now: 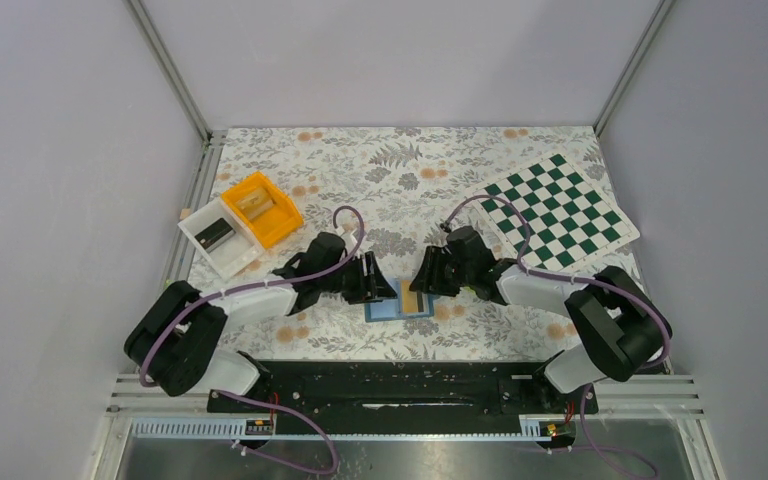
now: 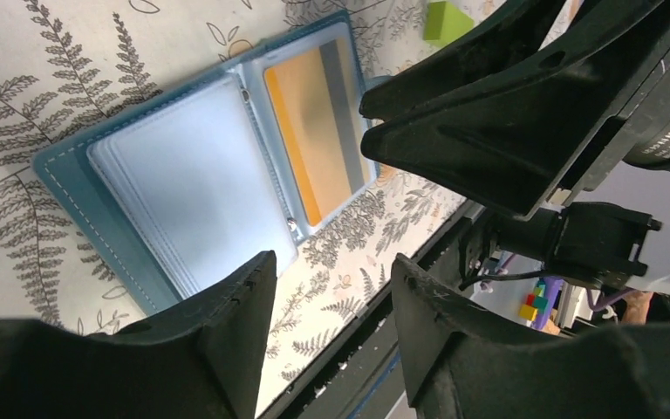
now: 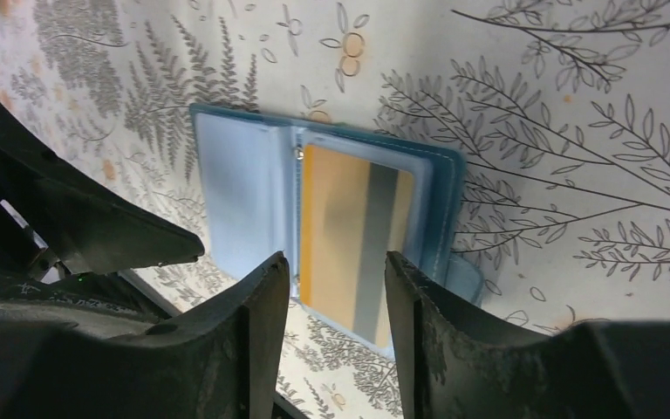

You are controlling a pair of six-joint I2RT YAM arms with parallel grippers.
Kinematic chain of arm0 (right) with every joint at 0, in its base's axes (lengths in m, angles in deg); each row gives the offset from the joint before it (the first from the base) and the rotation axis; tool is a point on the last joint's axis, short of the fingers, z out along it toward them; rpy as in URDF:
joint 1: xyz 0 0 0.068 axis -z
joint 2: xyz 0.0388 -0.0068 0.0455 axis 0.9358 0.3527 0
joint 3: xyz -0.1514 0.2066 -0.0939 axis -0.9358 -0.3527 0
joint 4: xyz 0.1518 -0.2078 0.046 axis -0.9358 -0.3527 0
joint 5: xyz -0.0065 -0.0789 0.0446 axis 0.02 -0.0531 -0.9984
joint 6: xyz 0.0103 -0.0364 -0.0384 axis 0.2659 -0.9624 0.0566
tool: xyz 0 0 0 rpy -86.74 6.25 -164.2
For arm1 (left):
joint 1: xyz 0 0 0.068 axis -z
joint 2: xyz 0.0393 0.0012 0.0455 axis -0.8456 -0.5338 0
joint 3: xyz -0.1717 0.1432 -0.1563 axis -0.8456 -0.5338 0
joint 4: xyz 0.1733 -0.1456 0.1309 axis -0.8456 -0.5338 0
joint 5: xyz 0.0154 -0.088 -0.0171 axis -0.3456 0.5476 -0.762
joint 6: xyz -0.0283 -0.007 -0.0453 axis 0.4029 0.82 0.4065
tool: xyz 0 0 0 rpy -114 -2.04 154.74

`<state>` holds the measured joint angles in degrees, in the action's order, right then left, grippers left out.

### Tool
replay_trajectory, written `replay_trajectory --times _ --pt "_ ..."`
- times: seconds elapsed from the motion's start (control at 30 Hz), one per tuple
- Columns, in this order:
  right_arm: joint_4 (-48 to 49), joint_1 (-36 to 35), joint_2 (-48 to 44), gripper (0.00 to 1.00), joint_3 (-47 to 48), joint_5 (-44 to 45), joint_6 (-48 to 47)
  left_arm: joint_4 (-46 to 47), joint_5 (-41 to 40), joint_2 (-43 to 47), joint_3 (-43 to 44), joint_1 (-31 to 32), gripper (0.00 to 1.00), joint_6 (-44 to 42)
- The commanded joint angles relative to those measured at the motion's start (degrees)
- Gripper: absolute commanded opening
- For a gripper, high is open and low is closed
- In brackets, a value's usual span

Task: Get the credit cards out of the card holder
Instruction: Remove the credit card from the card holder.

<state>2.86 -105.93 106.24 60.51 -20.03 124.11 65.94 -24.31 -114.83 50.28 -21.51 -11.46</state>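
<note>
The blue-teal card holder (image 1: 385, 311) lies open on the floral table between both grippers. An orange-tan credit card (image 1: 413, 300) with a grey stripe sits in its right-hand clear pocket. In the left wrist view the holder (image 2: 70, 175) shows empty-looking clear sleeves on one side and the orange card (image 2: 310, 122) on the other. My left gripper (image 2: 331, 271) is open and empty, just over the holder's near edge. My right gripper (image 3: 336, 266) is open and empty, its jaws straddling the near end of the orange card (image 3: 349, 218) above the holder (image 3: 235, 175). A lime-green block (image 2: 445, 19) lies beyond the holder.
An orange bin (image 1: 260, 207) and a white bin (image 1: 218, 236) holding a dark object stand at the left. A green-and-white checkerboard (image 1: 560, 208) lies at the back right. The table's front rail (image 1: 400, 385) runs just below the holder. The two grippers (image 1: 388, 288) (image 1: 423, 282) are close together.
</note>
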Motion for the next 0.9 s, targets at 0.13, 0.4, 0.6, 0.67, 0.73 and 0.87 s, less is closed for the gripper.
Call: replay_trajectory --times 0.13,0.4,0.6,0.67,0.73,0.87 --pt "2.01 0.41 2.26 0.47 -2.12 2.35 -1.06 7.09 -4.78 -6.61 2.76 1.97 0.46 0.6" --pt "1.58 0.64 1.78 0.41 -3.92 3.34 -1.19 9.86 -5.46 -10.73 3.23 3.51 0.42 1.6" --pt "1.62 0.92 2.15 0.38 -4.9 3.38 -0.49 11.81 -6.13 -12.6 3.65 4.31 0.35 1.81" --pt "1.66 0.94 2.09 0.37 -5.25 3.47 -0.39 11.92 -6.37 -12.86 3.82 4.55 0.34 1.93" --pt "1.71 1.03 1.9 0.37 -5.55 3.45 -0.35 12.02 -7.55 -12.13 3.42 4.96 0.34 2.09" --pt "2.2 1.11 1.21 0.36 -6.11 3.29 -0.18 12.04 -10.08 -8.7 2.99 6.27 0.37 2.44"
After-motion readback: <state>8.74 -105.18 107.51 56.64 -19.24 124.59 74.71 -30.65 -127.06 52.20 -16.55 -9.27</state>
